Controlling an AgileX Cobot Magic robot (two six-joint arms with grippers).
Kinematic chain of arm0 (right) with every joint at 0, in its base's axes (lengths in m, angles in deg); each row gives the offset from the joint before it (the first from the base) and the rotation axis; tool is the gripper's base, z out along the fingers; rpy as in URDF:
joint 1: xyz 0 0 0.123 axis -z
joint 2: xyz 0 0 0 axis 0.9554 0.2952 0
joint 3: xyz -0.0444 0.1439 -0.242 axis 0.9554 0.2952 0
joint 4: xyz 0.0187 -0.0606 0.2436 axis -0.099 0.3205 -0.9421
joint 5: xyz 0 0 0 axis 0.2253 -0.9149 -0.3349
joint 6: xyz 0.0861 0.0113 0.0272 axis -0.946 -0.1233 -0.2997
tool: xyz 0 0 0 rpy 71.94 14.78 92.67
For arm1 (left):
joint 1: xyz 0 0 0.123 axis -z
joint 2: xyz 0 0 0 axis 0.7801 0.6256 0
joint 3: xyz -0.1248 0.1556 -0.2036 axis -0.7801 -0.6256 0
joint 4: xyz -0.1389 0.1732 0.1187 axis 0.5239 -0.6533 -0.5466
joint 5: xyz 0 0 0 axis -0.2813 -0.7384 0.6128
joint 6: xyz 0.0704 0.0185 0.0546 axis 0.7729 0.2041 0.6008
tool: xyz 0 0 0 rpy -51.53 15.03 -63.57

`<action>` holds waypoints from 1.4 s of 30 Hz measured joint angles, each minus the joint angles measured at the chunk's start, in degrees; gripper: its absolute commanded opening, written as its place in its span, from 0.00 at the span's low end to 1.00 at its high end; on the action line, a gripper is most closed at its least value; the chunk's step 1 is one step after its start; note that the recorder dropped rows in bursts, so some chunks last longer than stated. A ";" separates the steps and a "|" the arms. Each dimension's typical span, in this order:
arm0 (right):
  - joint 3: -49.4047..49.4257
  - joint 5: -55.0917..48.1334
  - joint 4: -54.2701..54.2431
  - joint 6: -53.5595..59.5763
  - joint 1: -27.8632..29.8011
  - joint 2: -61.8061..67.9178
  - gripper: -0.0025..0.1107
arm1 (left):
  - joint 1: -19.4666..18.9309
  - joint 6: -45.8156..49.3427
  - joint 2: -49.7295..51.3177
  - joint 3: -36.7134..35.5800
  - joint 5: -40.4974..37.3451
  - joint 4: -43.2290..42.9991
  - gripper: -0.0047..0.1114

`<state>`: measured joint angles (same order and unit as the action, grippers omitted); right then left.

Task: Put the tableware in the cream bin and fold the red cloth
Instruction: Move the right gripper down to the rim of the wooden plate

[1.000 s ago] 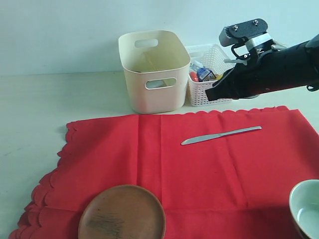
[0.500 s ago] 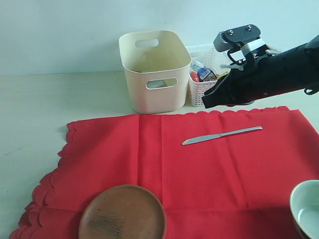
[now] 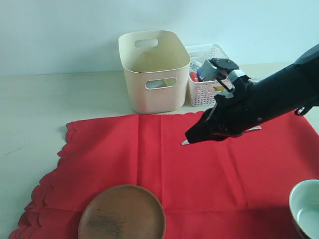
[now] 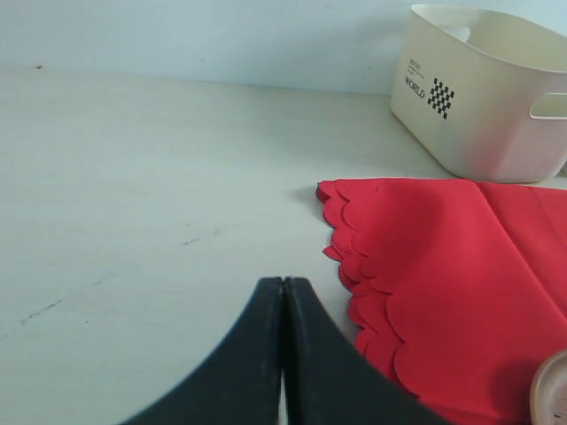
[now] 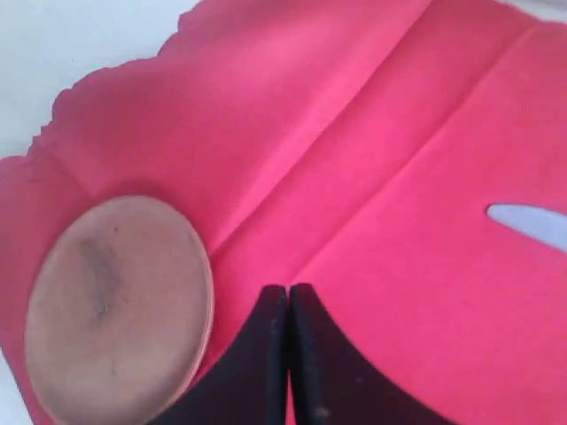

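Bright, even light, soft shadows, slightly blurred wrist views.

Hidden and cropped items, exterior view
Right arm (image 3: 259,107) hides most of the silver knife (image 3: 184,143); pale bowl (image 3: 304,209) and wooden plate (image 3: 122,211) cut by the picture's edges; lattice basket (image 3: 202,94) contents too small to tell.

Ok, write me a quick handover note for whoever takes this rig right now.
Left gripper: shut, empty, over the table beside the cloth.
Right gripper: shut, empty, low over the cloth near the knife tip.
On the cloth: knife, plate, bowl. The bin stands behind the cloth.
Done: nothing certain; the bin's contents are hard to make out.
Left: knife, plate and bowl into the bin, then fold the cloth, which lies flat.
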<state>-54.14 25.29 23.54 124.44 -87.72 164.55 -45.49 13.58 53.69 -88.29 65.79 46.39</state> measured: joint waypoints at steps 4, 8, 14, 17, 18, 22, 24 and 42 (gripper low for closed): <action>0.00 -0.94 -0.94 4.61 -2.75 5.48 0.21 | 0.00 0.00 0.00 0.00 0.00 0.00 0.04; 0.00 0.90 -3.74 7.89 -7.68 9.53 0.46 | 0.00 0.00 0.00 0.00 0.00 0.00 0.04; -0.85 4.64 -4.34 4.93 -10.22 11.87 0.51 | 0.00 0.00 0.00 0.00 0.00 0.00 0.04; -2.82 4.51 -3.10 1.01 -11.21 12.81 0.51 | 0.00 0.00 0.00 0.00 0.00 0.00 0.04; -3.67 4.24 -2.26 -0.73 -11.47 13.15 0.51 | 0.00 0.00 0.00 0.00 0.00 0.00 0.04; -6.89 2.49 2.76 -8.19 -12.23 15.04 0.51 | 0.00 0.00 0.00 0.00 0.00 0.00 0.04; -8.31 1.61 5.06 -11.27 -12.26 16.40 0.51 | 0.00 0.00 0.00 0.00 0.00 0.00 0.04; -12.08 -10.03 5.84 -14.78 -12.26 22.72 0.49 | 0.00 0.00 0.00 0.00 0.00 0.00 0.04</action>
<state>-66.22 15.26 29.38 109.65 -99.98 187.27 -45.49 13.58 53.69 -88.29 65.79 46.39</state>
